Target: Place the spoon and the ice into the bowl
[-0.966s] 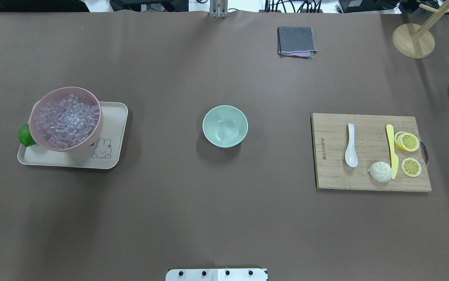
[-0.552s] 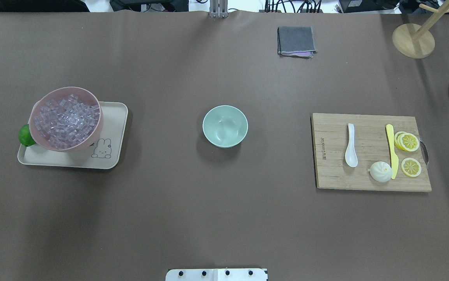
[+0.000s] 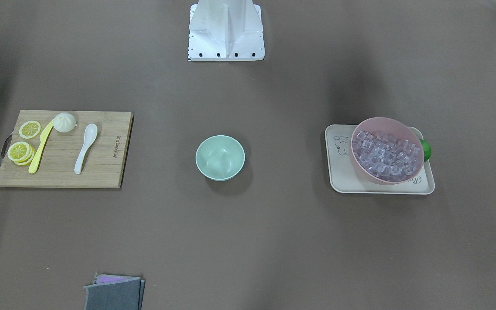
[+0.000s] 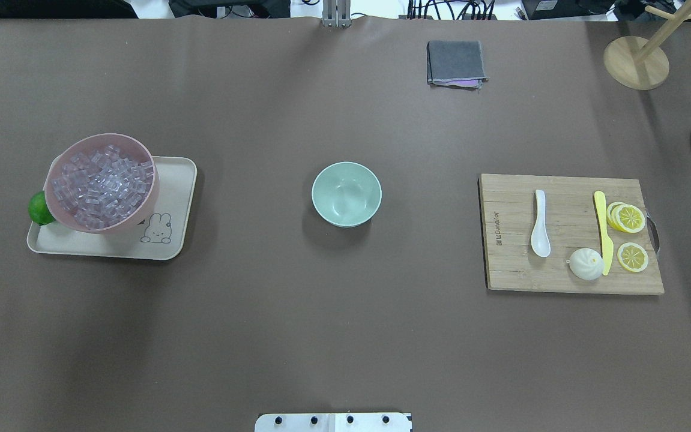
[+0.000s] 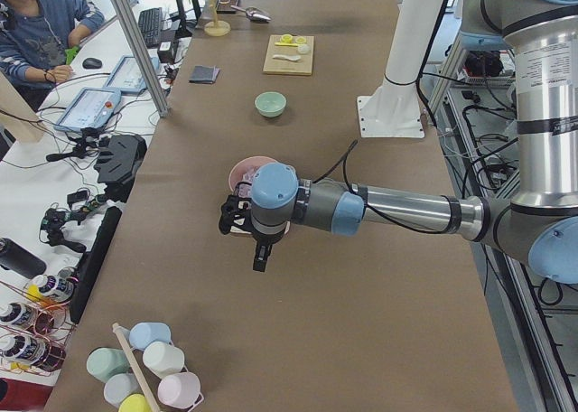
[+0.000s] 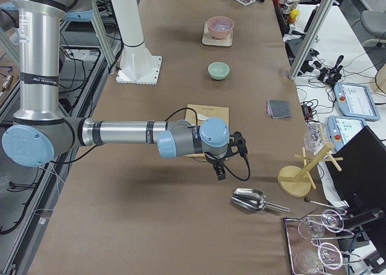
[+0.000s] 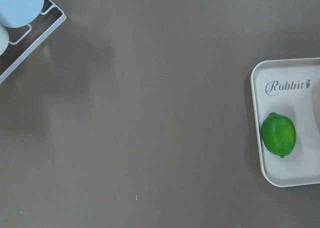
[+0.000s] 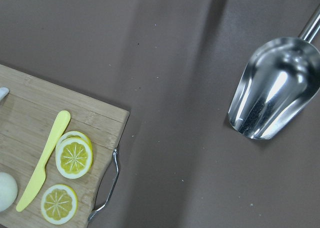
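Table [image 4: 345, 336]: matte brown sheet, smooth.

Task items. The small round mint-green bowl [image 4: 346, 194], plain and glossy, stands mid-table and is empty. The glossy white soup spoon [image 4: 540, 223], with a short curved handle and deep oval scoop, lies on the rectangular bamboo cutting board [image 4: 561, 279] on the robot's right, scoop toward the near edge. The clear, colourless ice cubes [image 4: 102, 186] fill the larger pink bowl [image 4: 154, 195]. That bowl sits on a cream rounded-corner tray [image 4: 174, 198] on the robot's left.

Also on the board: a yellow plastic knife [image 4: 603, 231], yellow lemon slices [image 4: 627, 217] and a white pleated bun [image 4: 586, 264] touching the knife. A folded grey cloth [image 4: 454, 62] lies at the far edge, and a round wooden stand base [image 4: 636, 62] at the far right.

View differences. Overhead, the green lime [image 4: 38, 208] is half hidden behind the pink bowl. The left wrist view shows it whole on the tray beside "Rabbit" lettering, plus a pale blue cup [image 7: 17, 3]. The right wrist view shows the polished steel scoop [image 8: 272, 88] beside the board's wire handle.

We see the arms only in the side views. The left gripper [image 5: 261, 257] hangs near the tray and the right gripper [image 6: 221, 171] near the board. We cannot tell how far either claw is open, but neither holds anything.
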Robot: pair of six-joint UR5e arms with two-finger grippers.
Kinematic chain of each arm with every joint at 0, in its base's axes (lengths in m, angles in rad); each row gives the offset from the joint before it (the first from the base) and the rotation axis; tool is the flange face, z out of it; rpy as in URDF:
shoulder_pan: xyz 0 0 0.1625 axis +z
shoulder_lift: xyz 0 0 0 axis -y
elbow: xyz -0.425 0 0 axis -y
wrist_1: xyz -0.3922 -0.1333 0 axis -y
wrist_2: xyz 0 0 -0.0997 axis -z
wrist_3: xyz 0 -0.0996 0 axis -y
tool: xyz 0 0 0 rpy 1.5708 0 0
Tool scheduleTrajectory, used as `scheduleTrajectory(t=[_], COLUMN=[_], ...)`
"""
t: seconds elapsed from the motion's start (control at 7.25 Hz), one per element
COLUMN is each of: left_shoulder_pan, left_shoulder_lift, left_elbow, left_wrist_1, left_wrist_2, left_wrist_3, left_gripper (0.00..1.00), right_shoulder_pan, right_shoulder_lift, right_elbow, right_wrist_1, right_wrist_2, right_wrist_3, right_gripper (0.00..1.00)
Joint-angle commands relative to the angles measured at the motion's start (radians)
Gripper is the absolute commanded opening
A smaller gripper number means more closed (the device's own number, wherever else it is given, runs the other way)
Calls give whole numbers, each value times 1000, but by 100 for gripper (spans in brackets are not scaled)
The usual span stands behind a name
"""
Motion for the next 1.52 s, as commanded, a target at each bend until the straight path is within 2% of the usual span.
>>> scheduleTrajectory(t=[0.0,0.14,0.41,0.83,0.97,1.1,1.38], left_shoulder_pan=[1,29,96,251,297,314,339], left_shoulder_lift=[-5,-22,-94,-218,-267,-293,-327], left_elbow=[1,-7,-5,-1,8,13,36], left_wrist_1=[-52,-67,-82,-81,-75,-67,-61], left_wrist_2=[-3,-2,9,61,62,87,105], left_wrist_3=[-24,-100,-197,-424,-499,-524,-526], left_gripper=[98,97,97,97,97,97,97], right_shoulder_pan=[-49,-74,-200,-420,-486,-532,-639], right_shoulder_lift=[4,7,45,128,154,181,231], right_elbow=[16,20,14,21,21,19,7], right_wrist_1=[19,55,190,337,345,345,344], right_wrist_2=[-2,2,-11,-134,-203,-259,-344], right_wrist_3=[0,66,393,835,936,1044,1124], right_gripper=[100,100,98,96,93,86,84])
